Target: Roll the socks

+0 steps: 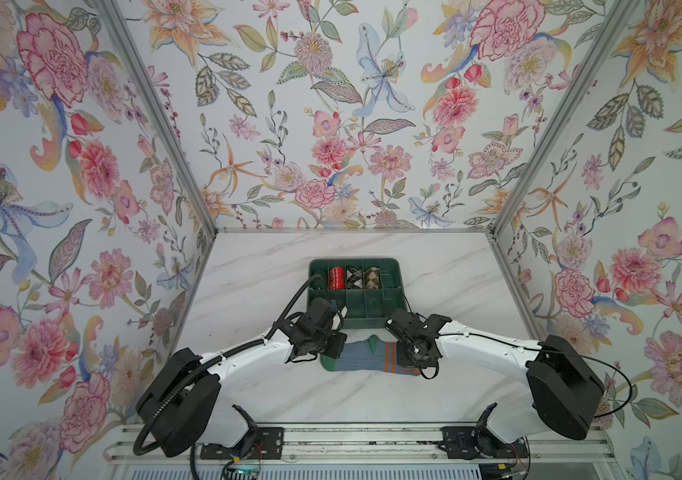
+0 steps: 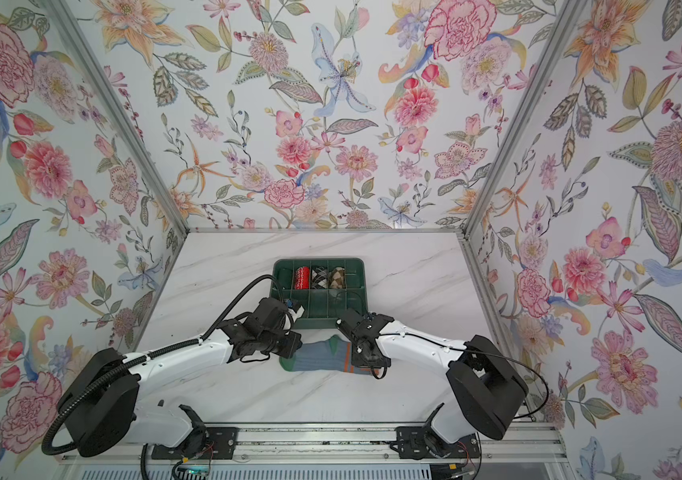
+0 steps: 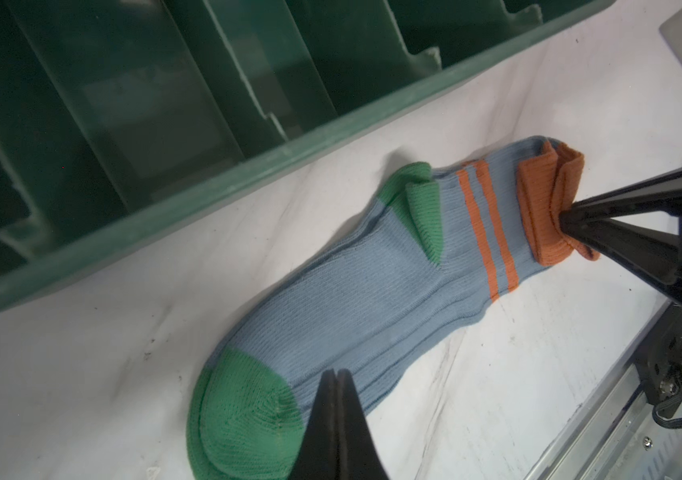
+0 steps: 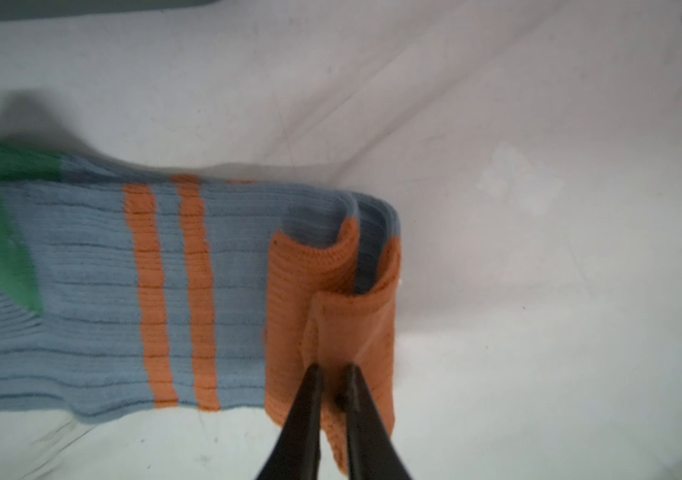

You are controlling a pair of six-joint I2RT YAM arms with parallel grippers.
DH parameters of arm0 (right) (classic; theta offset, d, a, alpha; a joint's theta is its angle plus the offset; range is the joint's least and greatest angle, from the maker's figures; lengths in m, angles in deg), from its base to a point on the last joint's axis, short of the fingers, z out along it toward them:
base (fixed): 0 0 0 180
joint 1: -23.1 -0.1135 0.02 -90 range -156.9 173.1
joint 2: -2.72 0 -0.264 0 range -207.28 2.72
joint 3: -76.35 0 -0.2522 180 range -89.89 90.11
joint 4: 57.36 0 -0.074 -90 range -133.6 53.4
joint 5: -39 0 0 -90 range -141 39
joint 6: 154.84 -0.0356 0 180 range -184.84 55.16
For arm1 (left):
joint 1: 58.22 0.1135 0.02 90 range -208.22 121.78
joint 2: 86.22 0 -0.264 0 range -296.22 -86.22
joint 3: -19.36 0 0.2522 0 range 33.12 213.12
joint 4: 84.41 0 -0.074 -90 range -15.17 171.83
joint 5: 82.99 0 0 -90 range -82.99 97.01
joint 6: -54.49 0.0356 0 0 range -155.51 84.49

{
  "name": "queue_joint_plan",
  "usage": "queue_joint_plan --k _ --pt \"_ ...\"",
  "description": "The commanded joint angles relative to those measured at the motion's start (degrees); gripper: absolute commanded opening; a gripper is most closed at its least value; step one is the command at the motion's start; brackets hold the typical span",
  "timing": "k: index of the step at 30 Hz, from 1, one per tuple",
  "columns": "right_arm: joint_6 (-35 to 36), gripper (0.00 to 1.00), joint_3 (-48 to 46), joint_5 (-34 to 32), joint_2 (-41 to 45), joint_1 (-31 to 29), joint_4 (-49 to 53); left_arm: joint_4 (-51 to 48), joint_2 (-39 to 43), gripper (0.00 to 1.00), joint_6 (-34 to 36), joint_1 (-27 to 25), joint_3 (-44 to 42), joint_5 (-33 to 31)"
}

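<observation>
The socks (image 1: 362, 362) (image 2: 319, 362) lie flat on the white marble table, just in front of the green tray; grey-blue ribbed fabric, green toe (image 3: 243, 415), green heel, two orange stripes. The orange cuff (image 4: 289, 311) is folded back over itself. My right gripper (image 4: 333, 370) (image 3: 565, 220) is closing on that folded cuff, with orange fabric between its fingers. My left gripper (image 3: 338, 372) is shut and holds nothing, its tips over the foot part beside the green toe. In both top views the wrists partly hide the two ends of the socks.
The green divided tray (image 1: 389, 321) (image 3: 206, 187) stands close behind the socks. Its back row holds a red patterned bundle (image 1: 336, 277), a black-white argyle bundle (image 1: 353, 277) and a brown argyle bundle (image 1: 371, 277). Floral walls enclose the table; a metal rail (image 1: 351, 440) runs along the front.
</observation>
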Motion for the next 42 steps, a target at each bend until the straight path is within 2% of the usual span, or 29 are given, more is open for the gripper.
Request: queue_joint_plan --k 1,6,18,19,20,21,42 --pt "-0.08 0.1 1.17 -1.46 -0.79 -0.09 1.78 0.16 -0.28 0.02 0.33 0.51 -0.96 1.11" --pt "0.18 0.0 1.78 -1.77 0.14 -0.3 1.77 0.15 -0.2 0.02 0.33 0.51 -0.88 1.11" --pt "1.16 0.0 3.41 -1.82 1.84 -0.59 1.06 0.32 -0.28 0.02 0.28 0.32 -0.69 1.1" --pt "1.22 0.07 3.51 -1.74 1.67 -0.53 1.04 0.35 -0.28 0.02 0.32 0.33 -0.7 1.11" --pt "1.04 0.22 3.58 -1.77 1.49 -0.56 1.49 0.25 -0.37 0.03 0.33 0.26 -0.7 1.11" --pt "0.95 0.26 3.72 -1.97 1.44 -0.76 1.76 0.24 -0.37 0.05 0.37 0.25 -0.7 1.11" --pt "-1.03 0.25 2.37 -3.09 -4.05 -1.75 4.56 0.08 -1.6 0.05 1.38 -0.24 -1.38 1.72"
